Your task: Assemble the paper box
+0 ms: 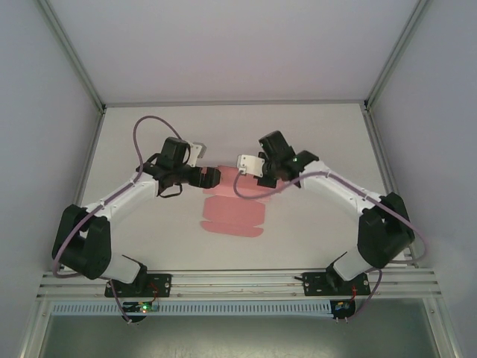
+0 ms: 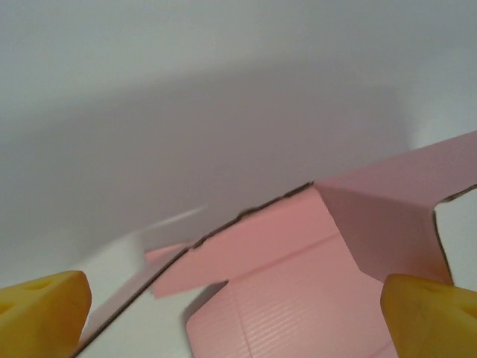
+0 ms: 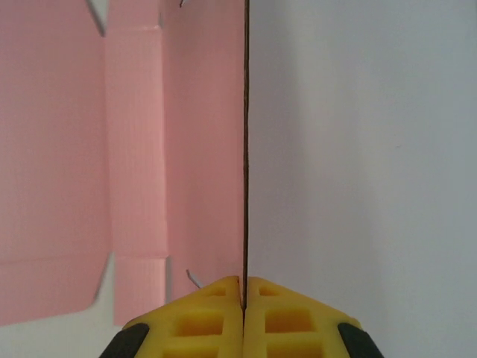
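Both arms are being bent inward. The right fingers [image 3: 205, 317] are being squeezed together on a lifted flap of the paper box [image 1: 232, 212], flat on the counter [image 1: 320, 142]. The left fingers [image 2: 45, 309] are being spread wide apart, empty.

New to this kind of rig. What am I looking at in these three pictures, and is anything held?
Two robot arms are bolted at a table's near edge. The top picture looks down from above and behind them; the other two come from a camera on each wrist, its yellow fingers at the bottom. On the table lies the paper box, a pink die-cut card sheet, mostly flat. The right gripper is shut on a raised flap, seen edge-on. The left gripper is open near another lifted flap.
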Robot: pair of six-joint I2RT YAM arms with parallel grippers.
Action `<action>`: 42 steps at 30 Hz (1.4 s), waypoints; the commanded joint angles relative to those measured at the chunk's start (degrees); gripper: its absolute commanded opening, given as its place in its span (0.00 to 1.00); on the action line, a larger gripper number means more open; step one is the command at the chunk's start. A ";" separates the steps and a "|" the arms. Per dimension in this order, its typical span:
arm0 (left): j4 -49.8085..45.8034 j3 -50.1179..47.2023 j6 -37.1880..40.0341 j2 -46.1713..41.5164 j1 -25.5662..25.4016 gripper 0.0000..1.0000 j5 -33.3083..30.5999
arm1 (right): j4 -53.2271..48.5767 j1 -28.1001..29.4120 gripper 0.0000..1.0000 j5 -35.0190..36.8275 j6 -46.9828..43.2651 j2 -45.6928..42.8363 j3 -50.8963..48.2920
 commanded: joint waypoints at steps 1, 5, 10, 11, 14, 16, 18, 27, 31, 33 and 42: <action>-0.31 -1.57 -4.31 -4.26 -0.05 1.00 -5.21 | 17.30 1.49 0.00 9.39 -4.16 -3.00 -6.44; -0.16 -4.43 -7.36 -7.90 1.27 1.00 -6.07 | 31.20 4.46 0.00 17.68 -9.63 -3.76 -15.12; -1.93 -4.93 -10.16 -9.66 2.26 1.00 -9.34 | 37.08 5.61 0.00 23.96 -13.50 0.02 -17.77; -2.99 -4.51 -11.18 -9.26 2.56 1.00 -10.30 | 40.43 5.89 0.00 25.38 -14.63 0.92 -18.81; -4.01 -4.32 -12.94 -8.02 3.55 1.00 -8.97 | 50.61 6.36 0.00 26.72 -17.10 2.13 -22.27; -3.08 -5.20 -13.11 -7.68 3.81 1.00 -8.32 | 56.30 6.71 0.00 27.88 -19.62 3.31 -24.12; -3.11 -5.58 -13.46 -7.47 4.04 1.00 -8.40 | 60.41 7.06 0.00 29.81 -22.13 5.18 -25.30; -3.88 -6.52 -13.44 -8.41 4.43 1.00 -9.08 | 71.02 7.68 0.00 31.61 -26.95 13.17 -27.43; -3.36 -7.06 -13.76 -8.70 4.60 1.00 -9.07 | 74.71 7.77 0.00 32.86 -26.69 14.90 -27.30; -2.60 -7.43 -13.92 -8.52 4.60 1.00 -8.83 | 72.55 7.77 0.00 30.86 -23.41 12.01 -26.83; 20.11 -15.76 -14.36 -9.35 8.40 1.00 4.03 | 43.71 4.52 0.00 9.18 -6.41 -9.57 -21.69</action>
